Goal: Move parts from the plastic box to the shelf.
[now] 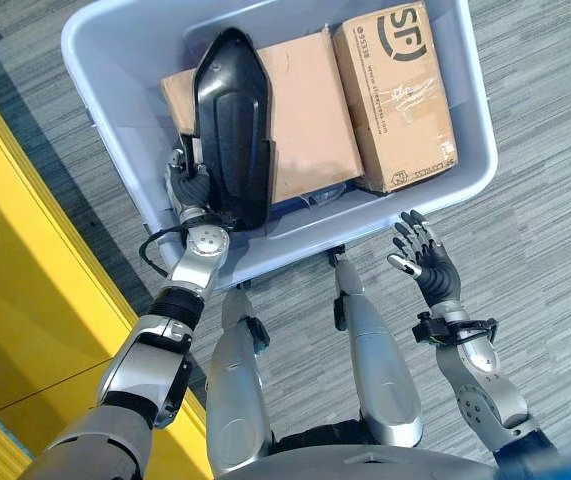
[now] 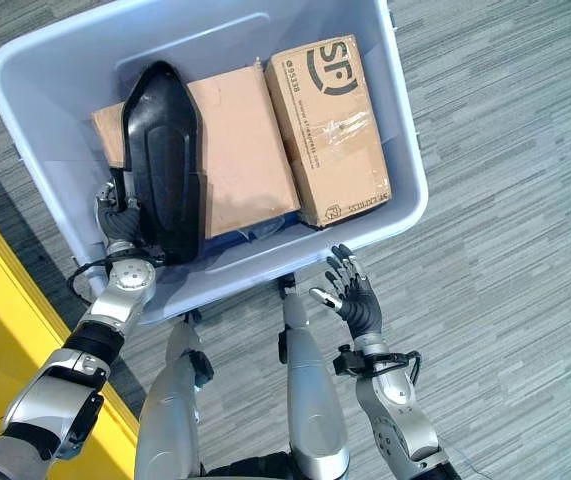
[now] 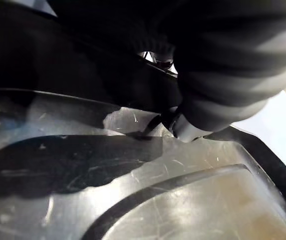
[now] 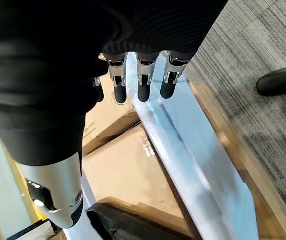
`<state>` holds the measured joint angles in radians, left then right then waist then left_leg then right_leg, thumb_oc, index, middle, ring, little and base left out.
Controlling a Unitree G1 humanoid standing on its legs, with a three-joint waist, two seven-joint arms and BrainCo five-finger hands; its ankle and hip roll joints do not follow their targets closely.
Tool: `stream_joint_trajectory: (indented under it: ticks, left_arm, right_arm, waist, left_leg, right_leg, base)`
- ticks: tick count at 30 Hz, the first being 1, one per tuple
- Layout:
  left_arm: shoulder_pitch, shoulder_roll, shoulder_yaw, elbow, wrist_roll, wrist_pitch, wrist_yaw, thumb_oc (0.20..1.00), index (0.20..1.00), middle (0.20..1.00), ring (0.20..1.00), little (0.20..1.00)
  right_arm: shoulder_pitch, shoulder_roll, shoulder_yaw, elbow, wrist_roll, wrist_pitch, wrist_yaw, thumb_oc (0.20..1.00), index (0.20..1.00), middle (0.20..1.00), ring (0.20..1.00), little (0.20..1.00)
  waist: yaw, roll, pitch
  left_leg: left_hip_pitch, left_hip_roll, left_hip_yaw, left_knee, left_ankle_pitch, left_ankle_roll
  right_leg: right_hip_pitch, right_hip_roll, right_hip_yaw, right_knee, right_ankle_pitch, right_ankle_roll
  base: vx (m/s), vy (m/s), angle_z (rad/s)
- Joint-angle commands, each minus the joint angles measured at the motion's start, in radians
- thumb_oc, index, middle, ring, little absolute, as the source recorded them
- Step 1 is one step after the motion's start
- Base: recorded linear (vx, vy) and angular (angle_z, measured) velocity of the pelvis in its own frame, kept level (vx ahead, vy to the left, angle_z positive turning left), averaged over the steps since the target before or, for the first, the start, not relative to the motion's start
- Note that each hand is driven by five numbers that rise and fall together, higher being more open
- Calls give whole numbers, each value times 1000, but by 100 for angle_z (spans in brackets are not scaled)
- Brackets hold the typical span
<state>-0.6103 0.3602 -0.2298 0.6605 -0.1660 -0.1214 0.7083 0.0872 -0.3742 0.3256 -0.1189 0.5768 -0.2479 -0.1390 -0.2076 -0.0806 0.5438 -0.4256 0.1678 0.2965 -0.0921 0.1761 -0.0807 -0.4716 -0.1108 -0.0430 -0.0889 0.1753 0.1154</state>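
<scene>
1. The long black moulded plastic part (image 1: 227, 125), pointed at its far end and glossy with a raised rim, stands tilted inside the pale blue plastic box (image 1: 435, 205), leaning over the flat brown cardboard box (image 1: 305, 115).
2. The left hand (image 1: 187, 185) is at the part's near end, against its edge; its fingers are partly hidden behind the part, closing on it.
3. A smaller taped brown cardboard carton (image 1: 395, 95) lies beside the flat one, against the box's right wall.
4. The right hand (image 1: 423, 258) hovers just outside the box's near rim, fingers straight and spread, holding nothing.
5. Grey striped carpet (image 1: 545, 230) covers the floor; a yellow panel (image 1: 25, 300) stands on the left.
</scene>
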Motion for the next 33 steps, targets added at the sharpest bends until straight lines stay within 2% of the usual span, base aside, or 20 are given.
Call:
stream_joint_trajectory:
  ticks: [1, 13, 16, 22, 25, 32, 33]
  left_arm:
    - [55, -40, -36, -40, 13, -13, -99, 200, 200, 200, 200, 200]
    - [309, -13, 53, -346, -88, -71, -207, 200, 200, 200, 200, 200]
    - [347, -3, 69, -401, -99, -80, -232, 200, 200, 200, 200, 200]
    - [506, 46, 178, -595, -151, -115, -329, 200, 200, 200, 200, 200]
    - [607, 58, 232, -692, -230, -133, -413, 200, 200, 200, 200, 200]
    - [750, 55, 248, -779, -318, -105, -533, 200, 200, 200, 200, 200]
    - [792, 48, 252, -795, -339, -99, -562, 200, 200, 200, 200, 200]
  right_arm:
    - [35, -34, -52, -39, 8, -37, -11, 1000, 1000, 1000, 1000, 1000]
    - [18, -17, -95, 3, -27, 10, -11, 1000, 1000, 1000, 1000, 1000]
    - [13, -17, -104, 7, -34, 19, -6, 1000, 1000, 1000, 1000, 1000]
    - [21, -25, -133, 4, -38, 49, 44, 1000, 1000, 1000, 1000, 1000]
    - [47, -35, -161, -1, -41, 73, 81, 1000, 1000, 1000, 1000, 1000]
    - [98, -35, -201, -3, -48, 102, 123, 1000, 1000, 1000, 1000, 1000]
    - [108, -33, -208, -3, -50, 107, 135, 1000, 1000, 1000, 1000, 1000]
  waist:
    - [4, -25, -25]
    - [52, 54, -150]
    - [56, 65, -171]
    - [80, 88, -248]
    - [91, 103, -288]
    - [98, 132, -330]
    - [102, 139, -341]
  left_leg:
    - [160, 66, -32, 7, -45, -78]
    - [276, 55, -47, 5, -51, -73]
    - [292, 54, -50, 5, -54, -72]
    - [365, 60, -50, 5, -72, -69]
    - [411, 65, -50, 5, -79, -66]
    - [481, 72, -66, 5, -87, -52]
    - [498, 76, -73, 6, -85, -48]
  right_leg:
    - [19, -48, -29, 66, -29, 77]
    - [180, -76, -59, 40, -41, 67]
    - [205, -80, -64, 29, -42, 66]
    - [282, -73, -67, 8, -59, 64]
    - [318, -69, -63, 34, -90, 58]
    - [369, -64, -72, 124, -166, 42]
    - [376, -58, -73, 162, -191, 36]
  base:
    - [0, 0, 0]
    - [22, 8, 4]
    - [51, 24, 11]
    - [51, 15, 1]
    - [56, 4, -1]
    - [21, -24, 6]
    - [-9, -63, 15]
